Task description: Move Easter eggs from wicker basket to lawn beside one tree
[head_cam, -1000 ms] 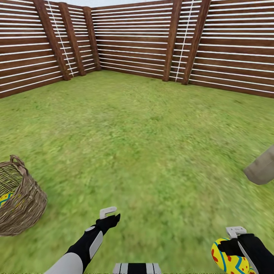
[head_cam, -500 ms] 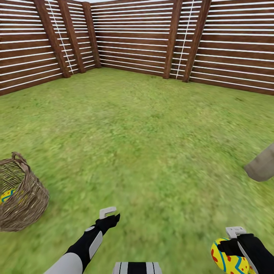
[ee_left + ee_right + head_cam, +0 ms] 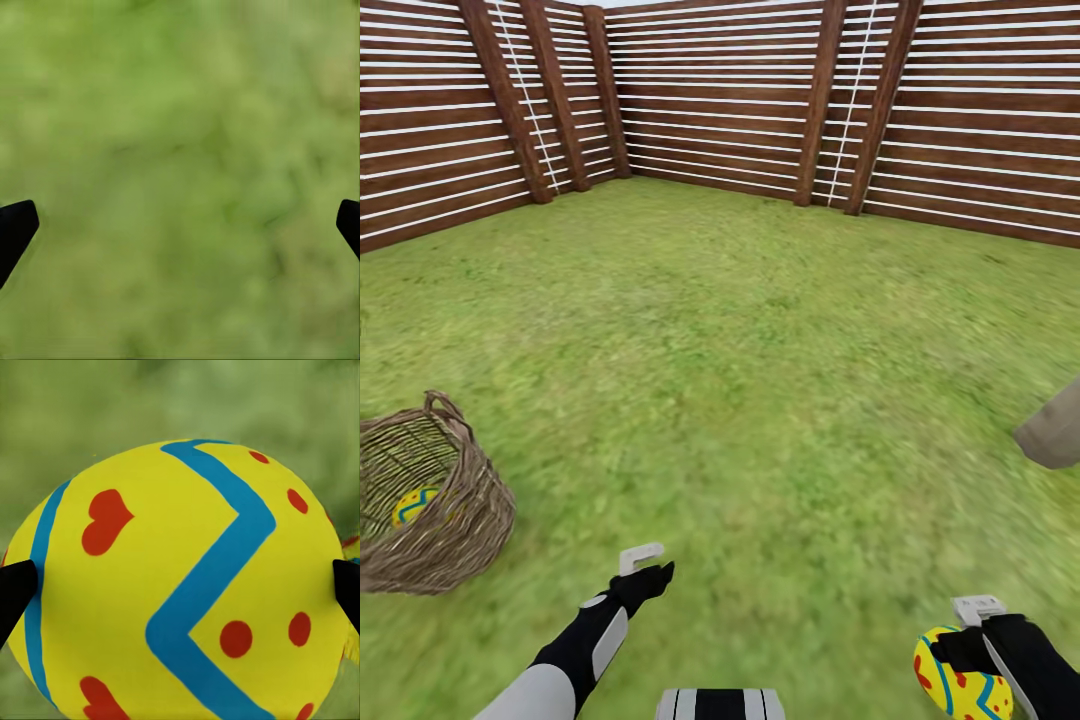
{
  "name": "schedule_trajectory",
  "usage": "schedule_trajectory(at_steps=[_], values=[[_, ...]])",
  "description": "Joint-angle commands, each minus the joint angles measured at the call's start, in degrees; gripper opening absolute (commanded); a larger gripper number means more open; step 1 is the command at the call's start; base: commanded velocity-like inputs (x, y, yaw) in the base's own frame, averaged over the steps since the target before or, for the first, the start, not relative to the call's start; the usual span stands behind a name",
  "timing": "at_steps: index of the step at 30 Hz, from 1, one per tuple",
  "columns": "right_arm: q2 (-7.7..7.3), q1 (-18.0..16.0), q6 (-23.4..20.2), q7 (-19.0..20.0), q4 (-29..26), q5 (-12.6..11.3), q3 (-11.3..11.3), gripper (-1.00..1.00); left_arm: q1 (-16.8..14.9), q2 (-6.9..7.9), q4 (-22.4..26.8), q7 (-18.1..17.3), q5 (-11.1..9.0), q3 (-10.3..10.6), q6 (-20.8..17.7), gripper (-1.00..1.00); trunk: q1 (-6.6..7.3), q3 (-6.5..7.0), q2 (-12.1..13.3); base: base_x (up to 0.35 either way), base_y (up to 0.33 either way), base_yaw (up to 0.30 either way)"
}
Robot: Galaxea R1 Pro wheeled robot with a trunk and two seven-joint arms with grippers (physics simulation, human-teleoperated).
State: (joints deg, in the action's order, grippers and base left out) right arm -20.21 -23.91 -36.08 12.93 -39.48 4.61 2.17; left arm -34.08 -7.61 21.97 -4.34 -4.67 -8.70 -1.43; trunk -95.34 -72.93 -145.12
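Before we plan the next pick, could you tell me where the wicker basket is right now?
In the head view the wicker basket sits on the lawn at the far left, ahead of the left gripper.

Head camera high, facing down; wrist cameras close above lawn (image 3: 760, 330).

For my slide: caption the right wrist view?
Right gripper clasping a yellow Easter egg with blue zigzag, above green lawn.

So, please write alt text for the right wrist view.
A yellow Easter egg with a blue zigzag band and red dots and hearts sits between the two dark tips of the right tool, with blurred green lawn behind it.
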Motion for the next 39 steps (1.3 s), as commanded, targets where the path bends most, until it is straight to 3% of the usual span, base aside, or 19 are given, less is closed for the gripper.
schedule_trajectory(at_steps=[1,5,22,39], values=[[0.10,0.00,-0.30,0.43,-0.09,0.49,0.18,-1.00,-0.02,-0.04,0.01,-0.40,-0.50,-0.35,-0.15,1.00,0.00,-0.04,-0.02,0.110,0.320,0.000],[0.84,0.00,-0.30,0.35,0.00,0.49,0.19,-1.00,-0.02,-0.01,0.01,-0.41,-0.50,-0.34,-0.15,1.00,0.00,-0.04,-0.02,0.131,0.281,0.000],[0.79,0.00,-0.30,0.37,-0.07,0.58,0.44,-1.00,-0.02,-0.12,0.10,-0.37,-0.37,-0.18,-0.15,1.00,0.00,-0.04,-0.02,0.184,0.026,0.000],[0.79,0.00,-0.30,0.39,-0.07,0.58,0.49,-1.00,-0.02,-0.12,0.79,-0.15,-0.42,-0.18,-0.15,1.00,-0.44,-3.81,-0.24,0.000,0.000,0.000]])
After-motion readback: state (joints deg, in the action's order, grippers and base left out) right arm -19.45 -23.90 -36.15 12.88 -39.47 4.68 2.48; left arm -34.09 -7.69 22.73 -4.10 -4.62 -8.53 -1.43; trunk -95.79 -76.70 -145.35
